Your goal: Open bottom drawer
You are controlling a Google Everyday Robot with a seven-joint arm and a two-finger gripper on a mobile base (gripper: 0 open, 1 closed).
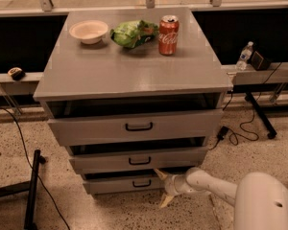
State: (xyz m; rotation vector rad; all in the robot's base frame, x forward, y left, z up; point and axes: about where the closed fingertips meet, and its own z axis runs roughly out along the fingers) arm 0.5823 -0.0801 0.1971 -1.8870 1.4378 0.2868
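Observation:
The bottom drawer (115, 183) is the lowest, shortest grey front of the grey cabinet (134, 71); it has a small black bar handle (142, 183) and stands slightly pulled out. My gripper (161, 189) is low at the drawer's right end, just right of the handle. Its cream fingers are spread apart, one tip (159, 173) near the drawer's top edge and one down by the floor. It holds nothing. The white arm (216, 188) reaches in from the lower right.
The middle drawer (139, 159) and top drawer (134, 126) stand slightly out above. On the cabinet top are a bowl (89, 31), a green bag (133, 33) and a red soda can (168, 28). A black stand leg (32, 186) and cables lie on the floor to the left.

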